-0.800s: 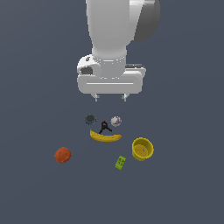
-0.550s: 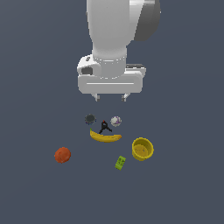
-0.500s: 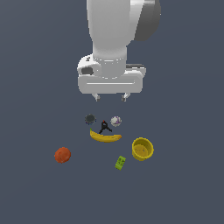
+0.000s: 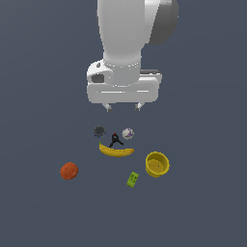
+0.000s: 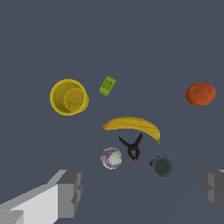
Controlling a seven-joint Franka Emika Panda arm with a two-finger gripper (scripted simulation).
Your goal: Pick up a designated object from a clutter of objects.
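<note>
The gripper (image 4: 123, 107) hangs high above the floor, fingers spread wide apart, nothing between them; in the wrist view both finger pads (image 5: 70, 192) sit at the frame edges with a clear gap.

Order, near to far from the gripper:

1. Directly below: dark gear disc (image 4: 99, 130), black-red clamp (image 4: 115, 139), pale ball (image 4: 127, 133). All three sit close together, approx. under the fingertips. None is the target.
2. Next: banana (image 4: 116, 150), lying crosswise just beyond the clamp, touching or nearly touching it; cannot tell which.
3. Beyond the banana: green brick (image 4: 132, 179), the target. It lies alone on the floor, apart from the banana and near the yellow bowl (image 4: 157, 164), not touching it. In the exterior view it is toward the viewer and slightly to the exterior view's right of the gripper.
4. Farthest out: orange-red ball (image 4: 69, 171), well apart at the exterior view's left.

Key relation: the brick is not under the gripper; the banana lies between. The brick's long axis runs tilted, neither parallel nor square to the finger line as seen in the wrist view (image 5: 107, 85).

Judgement: next move req. a lateral shift over the banana toward the brick, a wrist turn to close across the short sides, then descent. Bowl rim is the nearest obstacle during descent.
</note>
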